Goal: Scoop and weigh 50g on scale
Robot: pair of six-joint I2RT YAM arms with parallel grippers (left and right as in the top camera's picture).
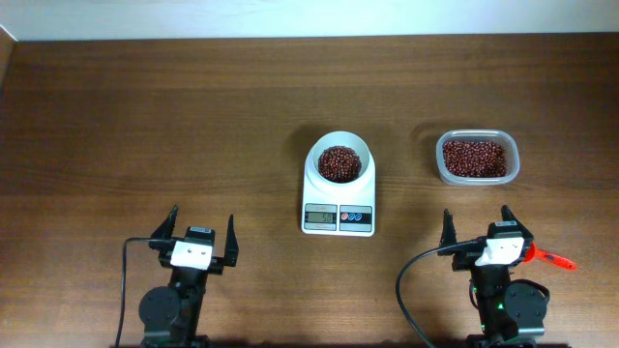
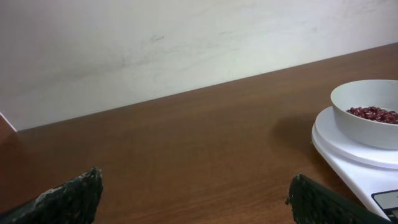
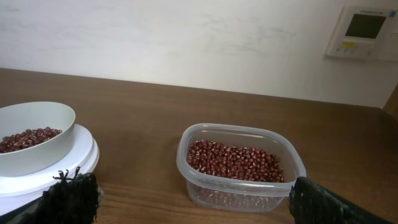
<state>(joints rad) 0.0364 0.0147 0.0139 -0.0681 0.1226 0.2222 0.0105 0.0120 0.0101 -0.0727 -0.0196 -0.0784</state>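
Note:
The white scale (image 1: 338,211) sits mid-table, its round white bowl (image 1: 339,159) holding red beans. The same bowl (image 2: 367,112) shows at the right of the left wrist view, and the bowl (image 3: 31,134) at the left of the right wrist view. My left gripper (image 1: 201,232) stands open near the front edge, left of the scale, with nothing between its fingers. My right gripper (image 1: 477,224) is open too, in front of the clear tub of red beans (image 1: 476,157); that tub (image 3: 239,165) fills the middle of the right wrist view. A red-orange scoop (image 1: 549,257) lies beside the right arm.
A black cable (image 1: 416,290) loops left of the right arm's base, and another cable (image 1: 126,280) runs by the left arm. A pale wall borders the table's far edge, with a wall panel (image 3: 362,32) at the upper right.

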